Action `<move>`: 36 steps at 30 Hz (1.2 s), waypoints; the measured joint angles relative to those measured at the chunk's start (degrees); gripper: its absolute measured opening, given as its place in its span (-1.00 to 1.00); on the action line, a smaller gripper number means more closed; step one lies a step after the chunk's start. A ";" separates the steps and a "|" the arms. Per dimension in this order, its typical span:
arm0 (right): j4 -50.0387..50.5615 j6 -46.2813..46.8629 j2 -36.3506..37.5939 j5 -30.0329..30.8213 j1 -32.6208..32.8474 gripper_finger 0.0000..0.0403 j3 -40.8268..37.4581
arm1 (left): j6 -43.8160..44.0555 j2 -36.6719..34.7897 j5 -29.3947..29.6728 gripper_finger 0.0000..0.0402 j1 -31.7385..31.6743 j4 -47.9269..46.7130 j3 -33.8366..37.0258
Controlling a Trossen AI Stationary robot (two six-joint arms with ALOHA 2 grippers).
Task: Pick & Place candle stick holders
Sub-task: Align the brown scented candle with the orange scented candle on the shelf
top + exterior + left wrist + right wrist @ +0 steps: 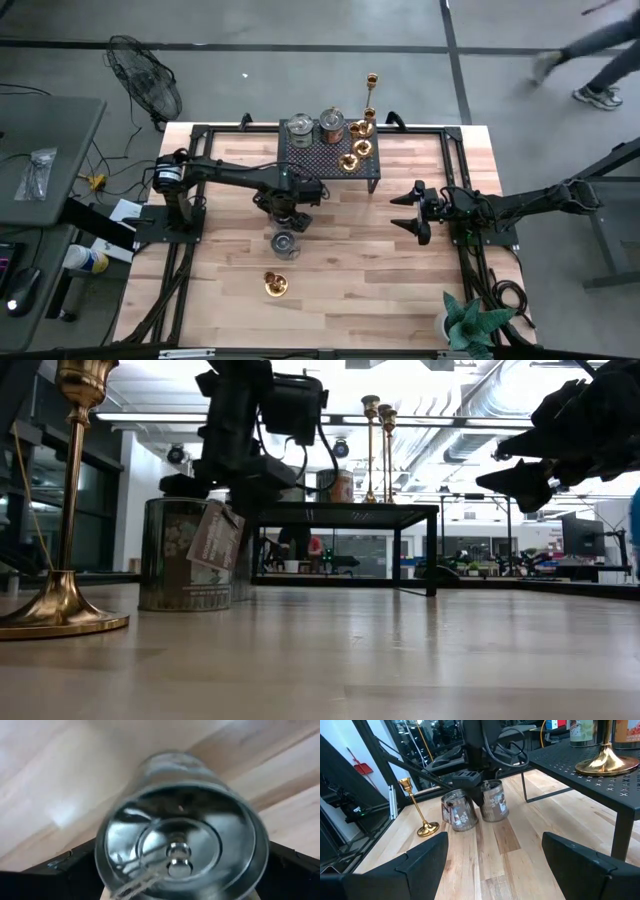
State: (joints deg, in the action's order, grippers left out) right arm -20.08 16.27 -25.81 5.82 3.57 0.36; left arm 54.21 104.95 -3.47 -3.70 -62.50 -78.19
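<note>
I am hovering the wide-open, empty left hand (287, 222) over a silvery cup (285, 243): rigid, light, slippery; gripping across its rim.

No legible text anywhere; perhaps print on the silvery cup's tag (213, 532), unreadable.

A black perforated stand (330, 158) sits at the far middle of the wooden desk (380, 270), and a green potted plant (470, 322) stands at the desk's near right corner. Off the desk's far left corner a black fan (148, 85) stands on the grey floor. A person's legs (590, 55) cross the floor at far right.
</note>
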 joint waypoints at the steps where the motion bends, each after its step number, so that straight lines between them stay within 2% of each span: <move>1: 0.00 -0.02 -0.02 0.00 0.01 0.57 -0.02 | -0.05 0.00 0.95 0.95 0.00 0.84 0.00; 22: 0.00 0.00 -0.02 0.00 0.01 0.57 -0.02 | -1.41 0.00 2.32 0.95 -0.04 2.91 0.00; 29: 0.01 -0.01 -0.01 0.00 0.02 0.57 -0.01 | -1.24 -0.02 2.11 0.75 -0.04 2.70 -0.01; 36: 0.00 -0.02 -0.02 0.00 0.02 0.57 0.00 | -1.24 -0.02 1.69 0.74 -0.04 2.40 -0.04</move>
State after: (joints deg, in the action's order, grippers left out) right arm -20.08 16.25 -25.82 5.82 3.60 0.36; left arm 52.97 104.92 -1.78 -3.75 -60.09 -78.24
